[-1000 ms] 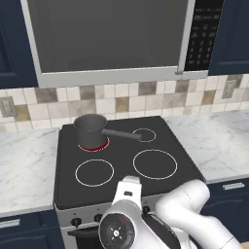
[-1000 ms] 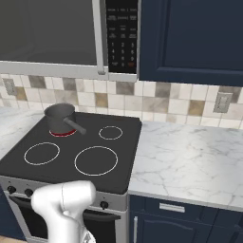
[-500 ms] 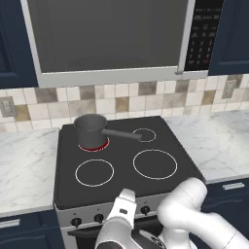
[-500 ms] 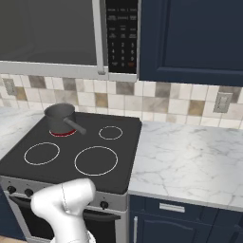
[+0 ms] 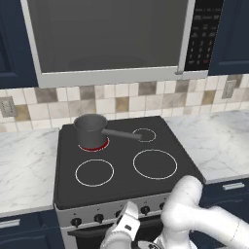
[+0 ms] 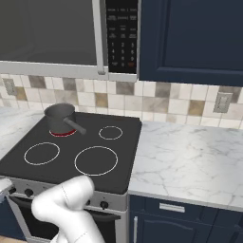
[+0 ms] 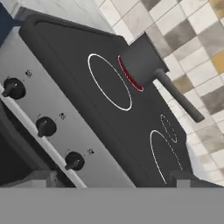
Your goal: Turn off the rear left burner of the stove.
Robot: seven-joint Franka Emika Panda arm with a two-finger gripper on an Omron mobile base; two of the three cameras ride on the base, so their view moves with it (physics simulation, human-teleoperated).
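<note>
Red rear left burner [image 5: 93, 147] under saucepan [image 5: 90, 130], handle pointing right.

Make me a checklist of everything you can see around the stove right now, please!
Surface: stove with flat black glass top; white marble counter on both sides.
Job's things: rear left burner glows red, so it is on; black knobs along the silver front panel, none touched.
Clutter: dark grey saucepan sits on the glowing burner, handle pointing toward the small rear right ring.
Grippers: gripper open, low in front of the knob panel, holding nothing.
Cables: nothing seen.
Surroundings: grey microwave above, tiled backsplash, navy cabinets.
</note>
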